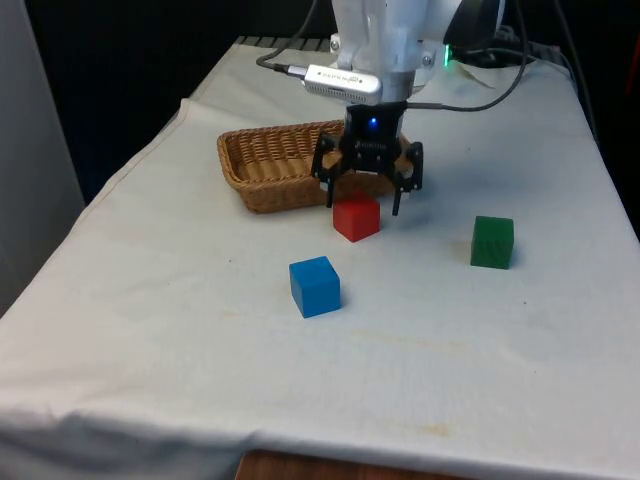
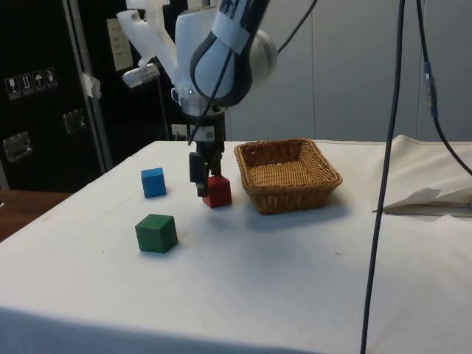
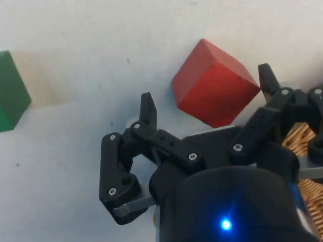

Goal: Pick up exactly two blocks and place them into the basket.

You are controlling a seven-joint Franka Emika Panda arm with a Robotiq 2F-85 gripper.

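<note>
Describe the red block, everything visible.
The red block is a plain matte cube, solid red, sharp-edged, possibly painted wood. It sits flat on the white cloth, turned so a corner faces the front camera, close in front of the wicker basket but apart from it. The open gripper hangs just above and behind it; in the wrist view the block lies between the fingers, which do not touch it.
</note>
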